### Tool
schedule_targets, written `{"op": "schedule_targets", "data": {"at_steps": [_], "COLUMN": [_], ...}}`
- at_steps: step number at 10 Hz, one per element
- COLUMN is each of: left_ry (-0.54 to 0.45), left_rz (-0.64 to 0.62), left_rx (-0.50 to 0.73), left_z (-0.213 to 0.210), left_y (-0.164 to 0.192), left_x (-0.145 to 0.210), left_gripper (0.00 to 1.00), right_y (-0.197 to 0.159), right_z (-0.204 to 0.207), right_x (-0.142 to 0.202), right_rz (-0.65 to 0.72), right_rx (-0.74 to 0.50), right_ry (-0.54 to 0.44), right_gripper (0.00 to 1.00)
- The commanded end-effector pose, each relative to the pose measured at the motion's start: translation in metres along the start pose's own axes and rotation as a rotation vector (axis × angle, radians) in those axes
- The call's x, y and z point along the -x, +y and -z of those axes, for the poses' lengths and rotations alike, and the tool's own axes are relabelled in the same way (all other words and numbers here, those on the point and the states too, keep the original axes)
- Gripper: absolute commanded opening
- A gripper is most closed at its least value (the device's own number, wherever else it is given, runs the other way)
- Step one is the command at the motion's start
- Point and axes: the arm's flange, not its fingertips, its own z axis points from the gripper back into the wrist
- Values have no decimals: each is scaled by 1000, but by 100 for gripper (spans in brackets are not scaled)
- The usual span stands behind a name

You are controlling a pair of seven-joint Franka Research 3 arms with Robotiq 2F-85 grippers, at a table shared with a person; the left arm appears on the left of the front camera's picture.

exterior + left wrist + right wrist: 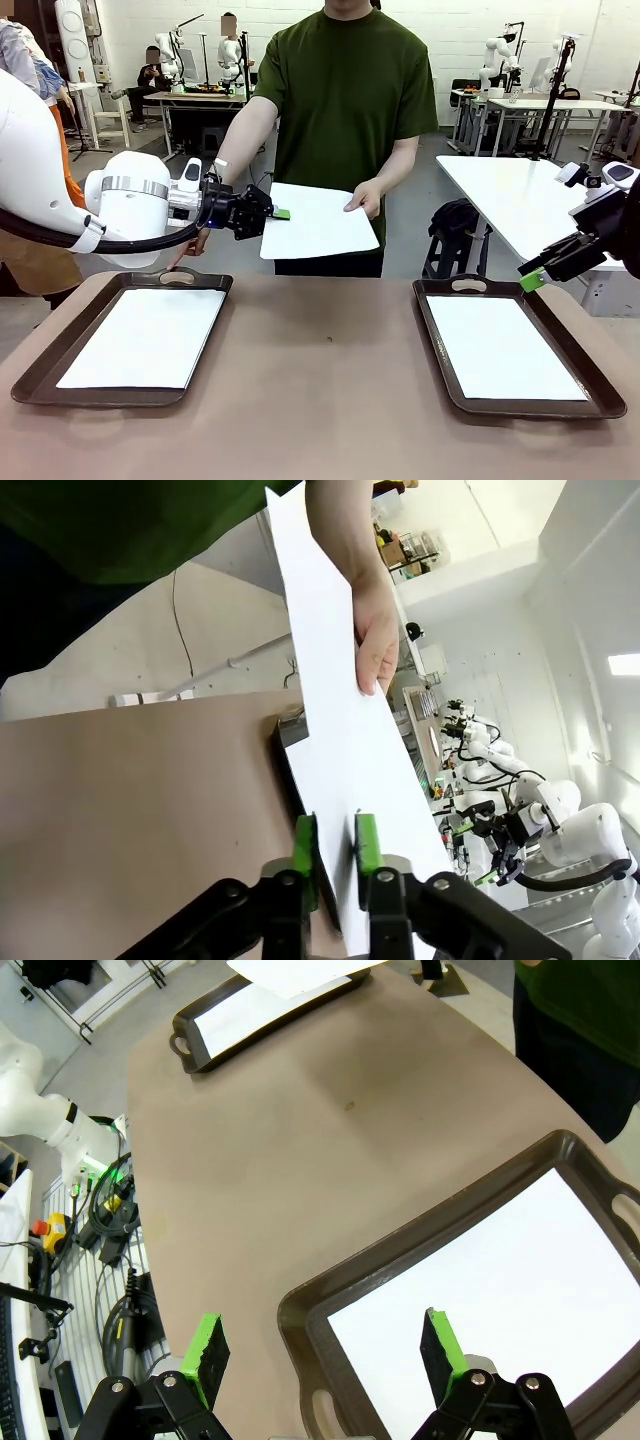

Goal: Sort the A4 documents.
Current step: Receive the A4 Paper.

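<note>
A person across the table holds out a white A4 sheet (318, 222) by its right edge with one hand (366, 197). My left gripper (279, 213) meets the sheet's left edge; in the left wrist view the sheet (345, 730) runs edge-on between the green pads (305, 846), which stand close on either side of it. Another sheet (145, 338) lies in the left tray (122, 396). A third sheet (500, 347) lies in the right tray (445, 372). My right gripper (322, 1347) hangs open above the right tray's corner (300, 1312), holding nothing.
The person's other hand (186, 254) rests by the left tray's far handle. The brown table (320, 400) is bare between the trays. A white table (520, 195) stands at the far right behind my right arm.
</note>
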Motion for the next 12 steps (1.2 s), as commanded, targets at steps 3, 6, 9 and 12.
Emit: {"op": "schedule_targets", "data": {"at_steps": [3, 6, 9, 12], "left_ry": [-34, -43, -16, -16], "left_rz": [41, 35, 27, 27], "left_rx": [28, 13, 11, 11], "left_z": [1, 1, 1, 1], "left_y": [3, 2, 1, 1], "left_x": [7, 7, 2, 2], "left_gripper": [0, 0, 0, 0], "right_y": [0, 0, 0, 0], "right_z": [1, 1, 1, 1], "right_x": [1, 1, 1, 1], "right_rz": [-9, -9, -9, -9], "right_rx": [1, 1, 1, 1], "right_ry": [5, 5, 5, 5], "right_gripper": [100, 100, 100, 100]}}
